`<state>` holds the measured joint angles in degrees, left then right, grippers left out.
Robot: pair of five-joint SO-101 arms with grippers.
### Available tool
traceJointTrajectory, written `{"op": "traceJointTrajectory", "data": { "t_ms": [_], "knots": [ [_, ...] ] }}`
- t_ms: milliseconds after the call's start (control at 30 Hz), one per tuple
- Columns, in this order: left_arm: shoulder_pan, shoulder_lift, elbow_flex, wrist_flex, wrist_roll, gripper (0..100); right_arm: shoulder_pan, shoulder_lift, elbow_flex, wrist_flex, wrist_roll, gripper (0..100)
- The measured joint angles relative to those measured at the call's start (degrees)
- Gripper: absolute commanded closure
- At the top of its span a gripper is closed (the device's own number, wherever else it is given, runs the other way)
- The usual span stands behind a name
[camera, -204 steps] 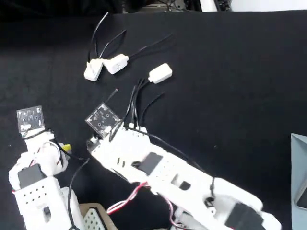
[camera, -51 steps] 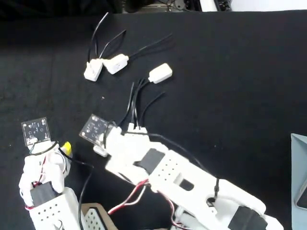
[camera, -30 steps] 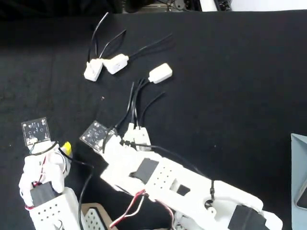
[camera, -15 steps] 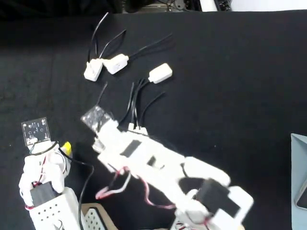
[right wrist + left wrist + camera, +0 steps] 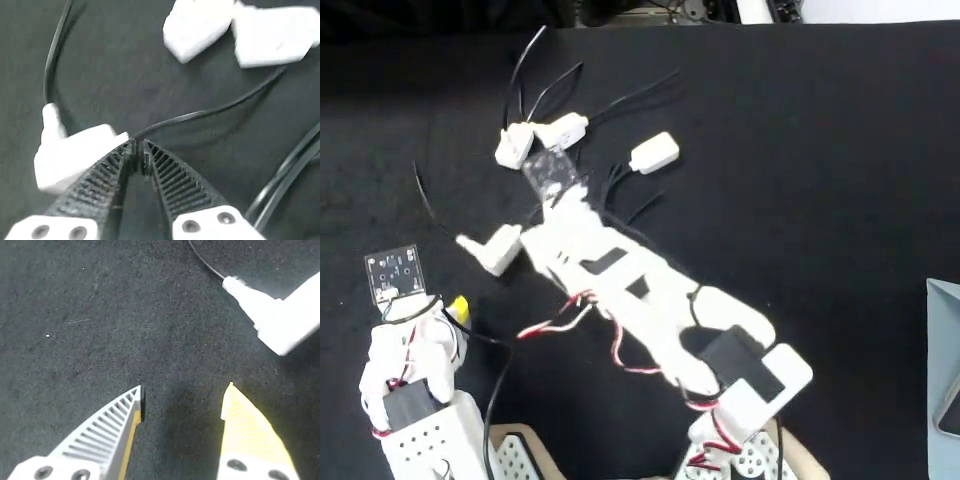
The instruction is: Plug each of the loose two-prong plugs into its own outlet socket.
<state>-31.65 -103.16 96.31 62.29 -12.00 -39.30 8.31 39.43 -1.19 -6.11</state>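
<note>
Plug lies left-centre on black table. Right gripper is clenched on thin black cord touching it, prob. to tow it left, beside the white plug. Left gripper spread, empty, lower left, plug just ahead.

The tabletop is covered with a matte black, felt-like cloth that is evenly lit and takes up nearly the whole high view. A white surface borders the upper right edge of the frame, next to dark clutter at top centre. A pale blue-grey panel enters at the lower right edge, and a tan board lies at the bottom edge, left of centre.
</note>
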Motion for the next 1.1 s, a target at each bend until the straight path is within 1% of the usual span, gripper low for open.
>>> {"op": "traceJointTrajectory", "data": {
  "t_ms": [133,267,400,500,600,667,767,900,967,1100],
  "knots": [
    [0.0,0.0,0.0,0.0,0.0,74,0.9,-0.2,-0.4,0.4,1.2,98.5],
    [0.0,0.0,0.0,0.0,0.0,74,0.2,-6.2,0.4,9.8,1.2,98.5],
    [0.0,0.0,0.0,0.0,0.0,74,-4.7,-13.9,3.7,20.7,1.2,98.5],
    [0.0,0.0,0.0,0.0,0.0,74,-9.3,-16.0,6.1,22.9,1.2,98.5],
    [0.0,0.0,0.0,0.0,0.0,74,-12.0,-15.6,6.2,22.7,1.2,98.5],
    [0.0,0.0,0.0,0.0,0.0,74,-12.5,-13.4,6.2,20.7,1.2,98.5],
    [0.0,0.0,0.0,0.0,0.0,74,-12.7,-8.1,5.2,16.2,1.2,98.5],
    [0.0,0.0,0.0,0.0,0.0,74,-12.7,1.4,-1.5,13.5,1.2,98.5],
    [0.0,0.0,0.0,0.0,0.0,74,-11.8,6.3,-6.2,13.2,1.2,98.5],
    [0.0,0.0,0.0,0.0,0.0,74,-6.6,13.8,-15.9,13.0,1.3,98.5]
  ]
}}
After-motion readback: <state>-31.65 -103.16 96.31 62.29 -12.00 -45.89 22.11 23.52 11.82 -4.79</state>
